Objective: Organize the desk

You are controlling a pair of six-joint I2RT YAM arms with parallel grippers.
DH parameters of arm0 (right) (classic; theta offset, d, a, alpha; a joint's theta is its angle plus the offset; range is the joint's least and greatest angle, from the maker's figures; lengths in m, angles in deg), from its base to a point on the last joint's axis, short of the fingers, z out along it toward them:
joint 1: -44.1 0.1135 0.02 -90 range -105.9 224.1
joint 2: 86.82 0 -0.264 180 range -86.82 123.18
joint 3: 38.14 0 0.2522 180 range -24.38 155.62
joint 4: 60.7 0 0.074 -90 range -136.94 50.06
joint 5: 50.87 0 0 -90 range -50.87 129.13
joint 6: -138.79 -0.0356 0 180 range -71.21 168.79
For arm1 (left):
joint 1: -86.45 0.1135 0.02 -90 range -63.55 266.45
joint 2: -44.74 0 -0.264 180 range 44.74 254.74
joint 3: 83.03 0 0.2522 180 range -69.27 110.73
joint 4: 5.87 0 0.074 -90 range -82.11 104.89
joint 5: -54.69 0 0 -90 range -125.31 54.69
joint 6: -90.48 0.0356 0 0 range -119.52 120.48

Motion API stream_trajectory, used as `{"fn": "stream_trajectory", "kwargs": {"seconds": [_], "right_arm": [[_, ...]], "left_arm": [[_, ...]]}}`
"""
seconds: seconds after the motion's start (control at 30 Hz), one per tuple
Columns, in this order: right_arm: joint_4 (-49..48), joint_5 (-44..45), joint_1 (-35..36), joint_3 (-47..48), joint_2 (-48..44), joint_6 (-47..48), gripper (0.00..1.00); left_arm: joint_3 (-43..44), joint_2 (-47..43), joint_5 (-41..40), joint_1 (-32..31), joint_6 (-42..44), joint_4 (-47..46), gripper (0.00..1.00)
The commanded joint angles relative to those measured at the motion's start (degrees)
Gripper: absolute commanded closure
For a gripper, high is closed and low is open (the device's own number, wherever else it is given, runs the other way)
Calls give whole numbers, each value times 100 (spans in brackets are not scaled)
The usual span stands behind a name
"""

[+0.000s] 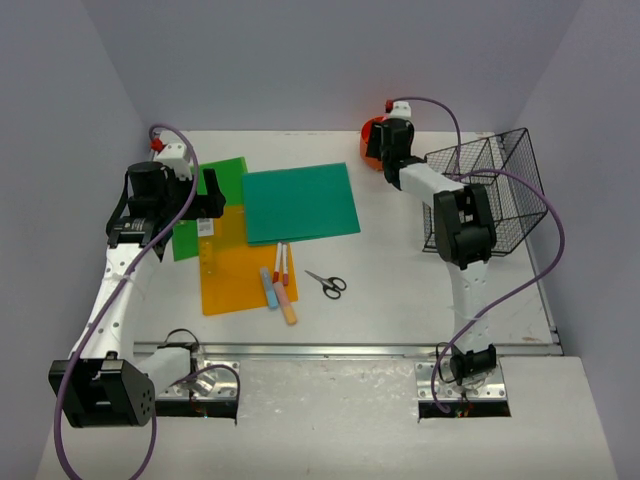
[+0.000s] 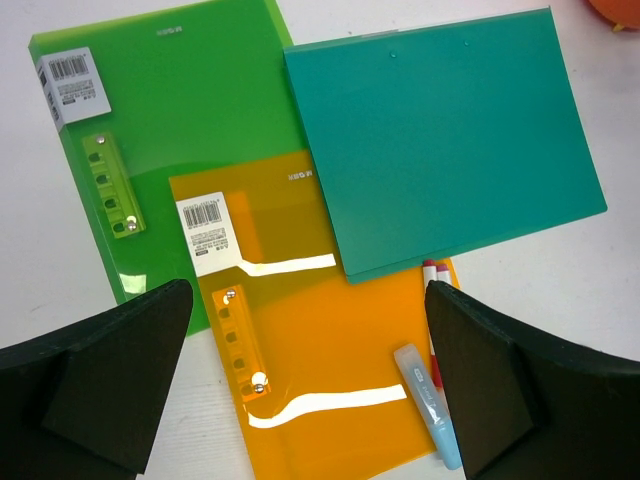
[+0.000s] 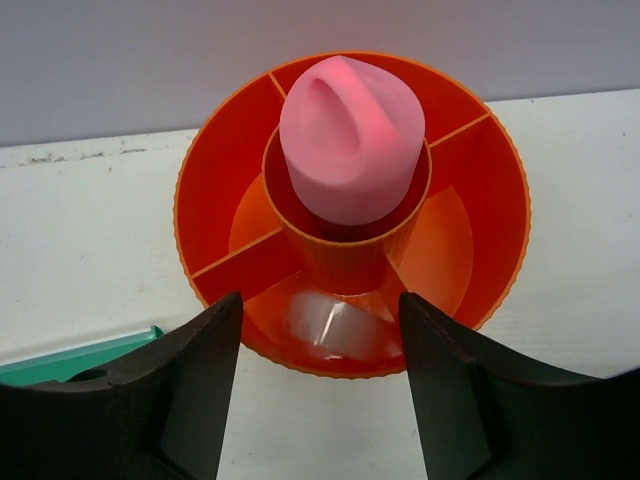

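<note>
The white desk [image 1: 400, 280] holds a green folder [image 2: 170, 120], a teal folder [image 2: 440, 140] and an orange folder [image 2: 320, 350], overlapping each other. Two red-capped markers [image 1: 282, 262], a blue highlighter [image 2: 428, 402], an orange highlighter [image 1: 288, 308] and scissors [image 1: 327, 283] lie on or beside them. My left gripper [image 2: 310, 390] is open and empty above the orange folder. My right gripper [image 3: 320, 390] is open and empty, just in front of a round orange organizer [image 3: 210, 190] at the back. A pink lump [image 3: 350, 140] sits in its centre cup and something clear [image 3: 335, 325] in its near compartment.
A black wire basket [image 1: 490, 190] stands at the right edge of the desk, beside my right arm. Pale lavender walls close in the back and both sides. A metal rail [image 1: 340, 350] runs along the front edge.
</note>
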Motion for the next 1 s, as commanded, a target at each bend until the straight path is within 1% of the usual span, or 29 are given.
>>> {"fn": "stream_trajectory", "kwargs": {"seconds": [0.0, 0.07, 0.13, 0.2, 0.3, 0.33, 0.4, 0.43, 0.5, 0.57, 0.63, 0.67, 0.7, 0.77, 0.8, 0.87, 0.9, 0.93, 0.97], "right_arm": [[-409, -105, 16, 41, -91, -46, 30], [-378, -201, 22, 33, -184, -54, 25], [-356, -358, 22, -35, -289, -61, 24], [-483, -761, 25, -313, -710, 55, 24], [-616, -1656, 48, -641, -1265, 442, 27], [-527, -2243, 51, -771, -1563, 687, 30], [-295, -3054, 55, -885, -1910, 1044, 30], [31, -3654, 50, -919, -2136, 1406, 31], [783, -4123, 57, -804, -2342, 1832, 32], [2068, -4683, 104, -526, -2396, 2330, 35], [2970, -4955, 169, -251, -2352, 2765, 40], [3479, -4992, 240, 11, -2308, 3023, 43], [4140, -4962, 382, 145, -2257, 3419, 49], [5081, -4776, 673, 211, -2208, 4278, 56], [5532, -4682, 910, 136, -2206, 4500, 59], [6208, -4184, 1368, -101, -2214, 4945, 64], [6393, -4174, 1534, -231, -2223, 5044, 65], [6676, -3949, 1815, -342, -2199, 5137, 65], [6780, -3792, 1941, -509, -2175, 5124, 67]], "left_arm": [[245, -7, 1, 14, -43, -193, 0], [245, 1, 6, 14, -46, -193, 0], [245, 1, 10, 14, -44, -199, 0], [251, -13, 4, 14, -40, -208, 0], [220, -50, 41, 14, -49, -222, 0], [196, -71, 53, 14, -49, -233, 0], [153, -102, 58, 14, -47, -272, 0], [108, -124, 72, 14, -40, -300, 0], [62, -148, 80, 14, -48, -316, 0], [23, -169, 100, 14, -40, -346, 0], [-3, -177, 109, 17, -46, -363, 0], [-13, -188, 113, 23, -40, -369, 0], [-29, -208, 103, 23, -40, -369, 0], [-28, -243, 57, 15, -40, -361, 0], [-22, -256, 25, 14, -174, -349, 0], [33, -271, 18, 57, -363, -300, 0], [68, -280, 69, 92, -432, -266, 0], [150, -264, 192, 190, -572, -192, 0], [229, -234, 260, 242, -649, -99, 0]]}}
